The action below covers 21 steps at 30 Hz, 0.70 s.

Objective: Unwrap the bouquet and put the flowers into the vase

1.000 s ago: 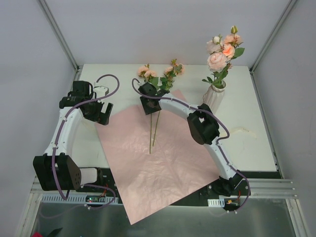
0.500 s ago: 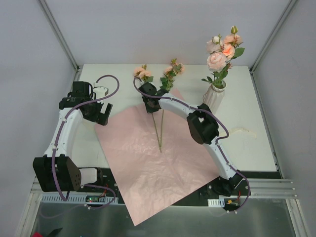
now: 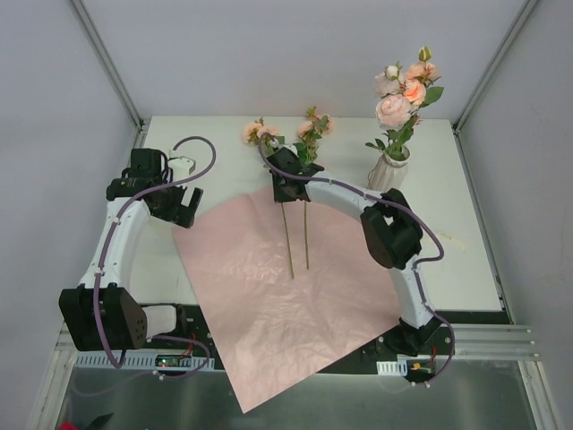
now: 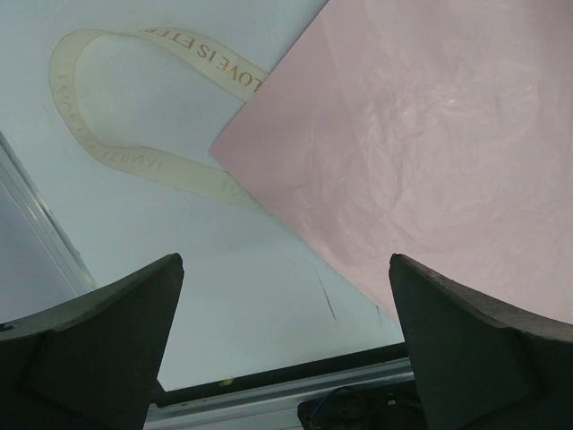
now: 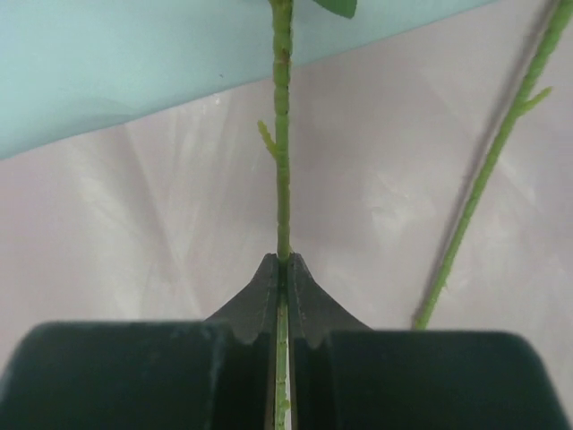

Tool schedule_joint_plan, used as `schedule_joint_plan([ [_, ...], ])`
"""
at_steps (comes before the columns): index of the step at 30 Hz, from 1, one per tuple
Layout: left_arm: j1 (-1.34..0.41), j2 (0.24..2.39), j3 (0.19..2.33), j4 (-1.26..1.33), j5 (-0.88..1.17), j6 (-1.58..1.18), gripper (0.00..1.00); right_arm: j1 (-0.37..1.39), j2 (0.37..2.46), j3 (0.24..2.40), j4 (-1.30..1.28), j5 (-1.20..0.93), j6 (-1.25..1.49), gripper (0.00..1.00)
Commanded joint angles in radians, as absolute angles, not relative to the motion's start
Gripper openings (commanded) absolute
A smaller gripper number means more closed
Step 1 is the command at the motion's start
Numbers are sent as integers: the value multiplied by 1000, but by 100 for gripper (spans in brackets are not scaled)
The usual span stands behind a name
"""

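The only readable writing is on the cream ribbon [image 4: 210, 61], looped on the tabletop [image 4: 134, 233] ahead and left of the left tool [image 4: 282, 269]. Its far strand bears tan capitals, upside down from here: "LOVE IS ETE", then letters too faint to read. The near strand's print cannot be made out.

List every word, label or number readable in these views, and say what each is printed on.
"LOVE IS ETE": on the cream ribbon, seen upside down in the left wrist view, with the rest too faint to read.
More lettering on the same ribbon's lower strand: too blurred to read.
Top and right wrist views: no readable text.
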<state>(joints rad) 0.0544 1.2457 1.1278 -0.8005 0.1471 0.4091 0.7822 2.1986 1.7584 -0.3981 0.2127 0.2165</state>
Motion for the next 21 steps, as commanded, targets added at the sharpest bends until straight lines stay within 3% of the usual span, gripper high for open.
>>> schedule_joint_plan([
  [1,60,1215,1106,-802,132,423,99,778,1976,1691,-273,195,229,1],
  [11,60,1218,1095,-795,137,429,99,787,1712,1335,-282,156,196,1],
  [17,60,1226,1085,-782,147,428,99,802,1589,1132,-337,251,196,1],
  [21,60,1233,1077,-775,152,426,99,801,1586,1103,-383,288,158,1],
])
